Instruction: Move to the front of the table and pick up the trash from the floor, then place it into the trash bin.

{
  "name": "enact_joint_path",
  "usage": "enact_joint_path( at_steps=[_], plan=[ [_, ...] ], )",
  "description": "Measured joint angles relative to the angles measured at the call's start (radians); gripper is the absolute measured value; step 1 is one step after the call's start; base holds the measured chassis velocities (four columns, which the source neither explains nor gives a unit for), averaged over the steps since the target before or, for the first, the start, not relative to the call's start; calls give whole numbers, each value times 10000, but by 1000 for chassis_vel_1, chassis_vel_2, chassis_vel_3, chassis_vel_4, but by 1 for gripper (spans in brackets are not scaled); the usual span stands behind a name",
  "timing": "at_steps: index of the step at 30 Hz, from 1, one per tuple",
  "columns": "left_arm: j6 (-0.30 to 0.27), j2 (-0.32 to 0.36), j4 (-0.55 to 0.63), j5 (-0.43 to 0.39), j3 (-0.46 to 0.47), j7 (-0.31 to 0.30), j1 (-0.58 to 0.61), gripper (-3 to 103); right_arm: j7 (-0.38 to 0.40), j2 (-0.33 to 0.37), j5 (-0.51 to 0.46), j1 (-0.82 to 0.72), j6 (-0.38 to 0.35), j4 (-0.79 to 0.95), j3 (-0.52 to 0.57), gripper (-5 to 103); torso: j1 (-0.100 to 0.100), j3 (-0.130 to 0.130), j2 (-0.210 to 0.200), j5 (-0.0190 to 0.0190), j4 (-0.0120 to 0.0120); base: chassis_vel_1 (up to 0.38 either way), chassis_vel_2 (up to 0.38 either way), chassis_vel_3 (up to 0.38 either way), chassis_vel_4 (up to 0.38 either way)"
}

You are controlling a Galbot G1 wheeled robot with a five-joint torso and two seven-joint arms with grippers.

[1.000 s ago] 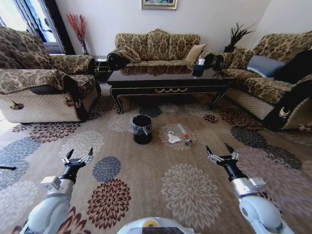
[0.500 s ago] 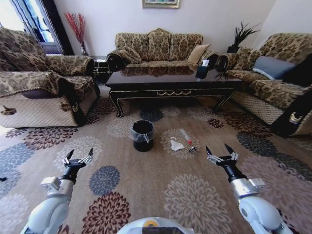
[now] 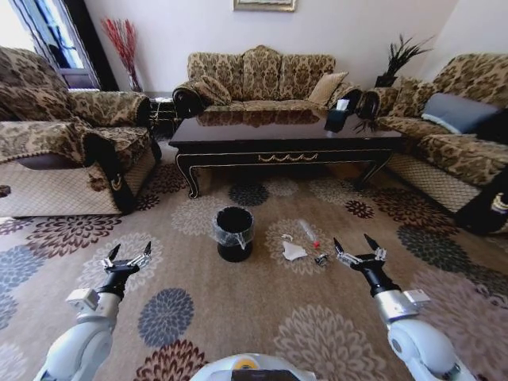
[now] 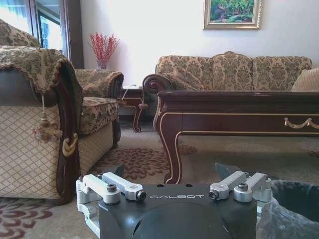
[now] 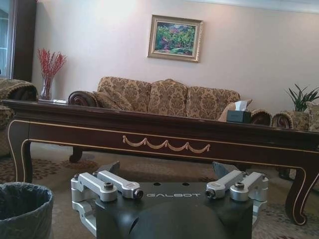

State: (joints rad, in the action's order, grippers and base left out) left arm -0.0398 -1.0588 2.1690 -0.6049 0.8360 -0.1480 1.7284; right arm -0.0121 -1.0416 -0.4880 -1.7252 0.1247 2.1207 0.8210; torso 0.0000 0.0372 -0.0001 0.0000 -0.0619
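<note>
The glossy dark table [image 3: 262,131] stands ahead, its gold-trimmed rail facing me. On the carpet in front of it stands the small black trash bin [image 3: 234,232] with a clear liner. Just right of the bin lies the trash: a crumpled white paper scrap [image 3: 294,252], a clear wrapper with a red tip [image 3: 308,232] and tiny dark bits [image 3: 321,259]. My left gripper [image 3: 129,252] hangs open, left of and nearer than the bin. My right gripper [image 3: 353,244] is open just right of the trash. The wrist views show the left gripper [image 4: 169,172], the right gripper [image 5: 167,169], the table [image 5: 149,132] and the bin [image 4: 294,199].
An armchair [image 3: 55,151] flanks the left, a sofa [image 3: 262,79] stands behind the table, and another sofa [image 3: 452,135] lines the right. A dark tissue box [image 3: 340,119] sits on the table's right end. Flowered carpet [image 3: 238,309] stretches between me and the bin.
The whole head view has shifted: the camera has come closer, so table, bin and trash sit lower and larger. Both arms hold the same open pose.
</note>
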Motion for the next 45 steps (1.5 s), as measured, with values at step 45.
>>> enact_joint_path(
  at_steps=[45],
  plan=[
    [-5025,3336,1371,-5712,-3170,-3520,-3775,100,191,-99,283,259,163,-328,-777,100,0,0,1,0,1,-81,79,82,-82]
  ],
)
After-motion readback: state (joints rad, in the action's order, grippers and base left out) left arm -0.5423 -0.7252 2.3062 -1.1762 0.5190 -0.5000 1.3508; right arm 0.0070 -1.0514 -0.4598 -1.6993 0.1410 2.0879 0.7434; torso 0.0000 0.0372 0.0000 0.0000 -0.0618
